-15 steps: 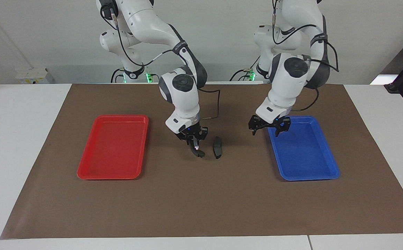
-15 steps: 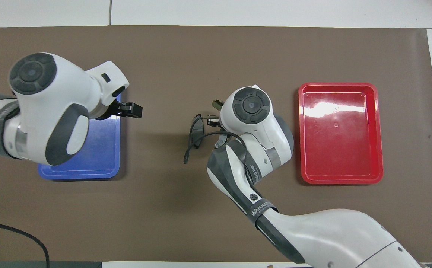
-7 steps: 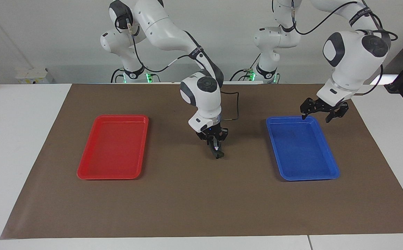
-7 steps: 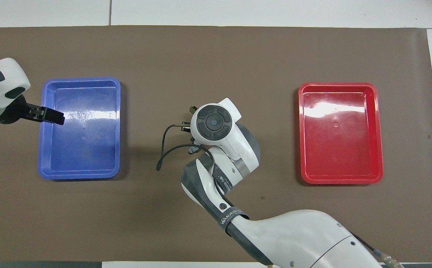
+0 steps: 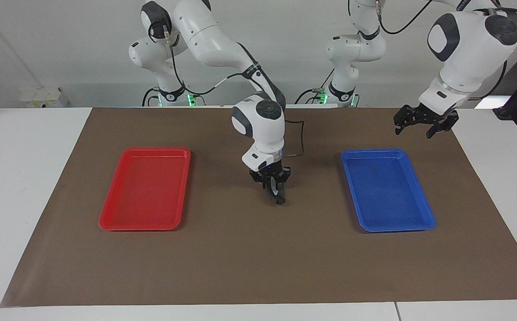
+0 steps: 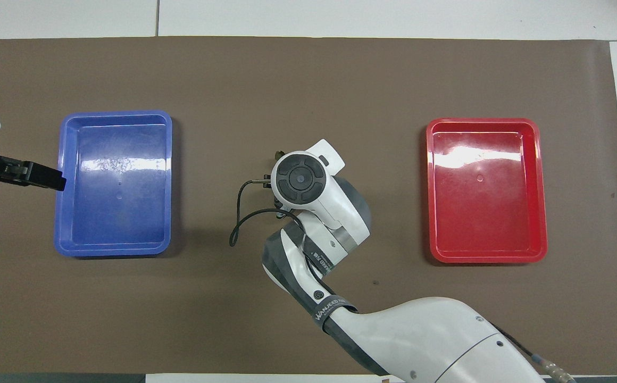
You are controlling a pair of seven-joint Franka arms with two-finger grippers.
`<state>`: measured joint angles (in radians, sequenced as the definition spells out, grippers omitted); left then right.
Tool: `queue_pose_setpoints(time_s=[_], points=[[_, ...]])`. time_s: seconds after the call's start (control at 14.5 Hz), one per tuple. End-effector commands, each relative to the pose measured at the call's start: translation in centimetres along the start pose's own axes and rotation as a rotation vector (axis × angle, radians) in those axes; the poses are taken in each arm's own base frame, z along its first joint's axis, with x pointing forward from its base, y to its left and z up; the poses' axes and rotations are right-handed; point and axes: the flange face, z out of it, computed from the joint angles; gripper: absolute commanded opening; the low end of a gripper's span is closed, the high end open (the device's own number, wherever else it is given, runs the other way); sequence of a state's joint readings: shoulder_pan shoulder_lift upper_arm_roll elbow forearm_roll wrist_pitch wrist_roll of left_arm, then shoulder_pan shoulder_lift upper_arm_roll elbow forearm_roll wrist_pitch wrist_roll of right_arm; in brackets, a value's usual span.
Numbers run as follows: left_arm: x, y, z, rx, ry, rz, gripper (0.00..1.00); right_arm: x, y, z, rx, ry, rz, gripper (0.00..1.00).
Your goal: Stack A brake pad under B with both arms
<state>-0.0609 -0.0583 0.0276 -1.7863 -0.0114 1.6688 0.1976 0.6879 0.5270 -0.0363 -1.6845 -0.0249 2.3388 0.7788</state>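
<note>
lab | two robot arms [image 5: 258, 120] | bare white wall [image 5: 62, 44]

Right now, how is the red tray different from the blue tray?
The red tray is red and lies toward the right arm's end of the table; the blue tray is blue and lies toward the left arm's end. The left pincer hangs close to the blue tray, while no pincer is near the red one. Both look like the same shallow rectangle with nothing in them.

The white table [image 5: 26, 187] carries a brown rectangular mat [image 5: 258, 258], on which 2 shallow plastic trays lie well apart: a red tray [image 5: 145, 189] toward the right arm's end and a blue tray [image 5: 387, 189] toward the left arm's end.
</note>
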Motion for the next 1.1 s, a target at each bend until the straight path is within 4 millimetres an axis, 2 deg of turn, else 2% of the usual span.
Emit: queue_pose_setpoints(time_s=[0.0, 0.28, 0.69, 1.03], points=[[-0.66, 0.33, -0.8, 0.01, -0.004, 0.005, 1.0, -0.06, -0.33, -0.19, 0.008, 0.021, -0.008, 0.0], [-0.42, 0.87, -0.86, 0.012, 0.004, -0.111, 0.99, -0.24, -0.45, -0.11, 0.009, 0.022, -0.015, 0.0], [-0.44, 0.79, -0.86, 0.012, 0.004, -0.113, 1.0, -0.12, -0.63, 0.26, 0.035, 0.047, -0.018, 0.0], [-0.59, -0.02, -0.87, 0.011, 0.004, -0.13, 1.0, -0.84, -0.97, 0.63, 0.034, 0.043, -0.029, 0.0]])
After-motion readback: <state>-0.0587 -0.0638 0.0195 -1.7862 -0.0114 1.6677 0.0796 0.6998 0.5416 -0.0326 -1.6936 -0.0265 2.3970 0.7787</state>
